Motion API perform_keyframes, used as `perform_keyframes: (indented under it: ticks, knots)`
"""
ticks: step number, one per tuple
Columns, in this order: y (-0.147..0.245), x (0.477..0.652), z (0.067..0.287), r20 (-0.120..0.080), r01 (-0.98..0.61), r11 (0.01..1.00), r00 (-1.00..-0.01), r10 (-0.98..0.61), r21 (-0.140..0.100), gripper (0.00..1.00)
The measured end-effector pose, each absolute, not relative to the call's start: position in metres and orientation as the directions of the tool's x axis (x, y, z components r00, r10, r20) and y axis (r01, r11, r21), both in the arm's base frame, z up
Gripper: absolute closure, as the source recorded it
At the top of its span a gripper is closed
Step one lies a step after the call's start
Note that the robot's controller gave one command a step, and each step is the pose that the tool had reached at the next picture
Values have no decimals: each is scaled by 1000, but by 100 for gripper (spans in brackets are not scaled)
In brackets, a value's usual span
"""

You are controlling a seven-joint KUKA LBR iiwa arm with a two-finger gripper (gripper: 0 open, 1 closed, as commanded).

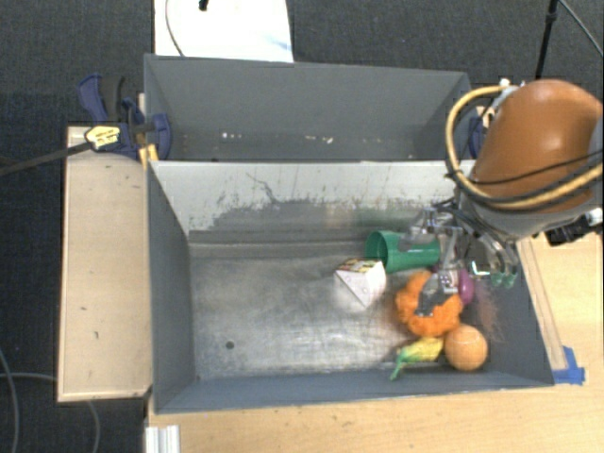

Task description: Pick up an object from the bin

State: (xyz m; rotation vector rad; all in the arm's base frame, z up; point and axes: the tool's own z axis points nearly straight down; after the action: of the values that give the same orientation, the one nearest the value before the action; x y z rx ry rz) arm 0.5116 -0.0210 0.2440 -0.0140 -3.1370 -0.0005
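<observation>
Arm low over the small heap at the lower right of the grey bin (264, 314).
Its fingers (434, 293) met a crumpled orange thing (413, 315) there (spread or pinching, I could not tell). A purple piece (466, 287) sat just right of it, a tipped green cup (391, 250) above, a white box (362, 281) left, and a tan ball (465, 347) and yellow-green piece (421, 352) below.

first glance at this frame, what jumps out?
The arm's orange wrist cover looms at the right, with the pincer down over a crumpled orange thing near the bin's right wall. The loose items are bunched around it: a green cup on its side, a white box and a tan ball.
</observation>
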Motion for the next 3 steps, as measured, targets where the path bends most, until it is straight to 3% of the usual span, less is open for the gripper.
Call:
perform_keyframes:
  ticks: [1,2,3]
  knots:
    - [-21,513,248,-3,8,1000,-1000,8,0,0]
    - [-60,517,196,-11,-38,999,-999,-38,-1,0]
    - [-84,536,129,-8,-112,994,-994,-112,-2,0]
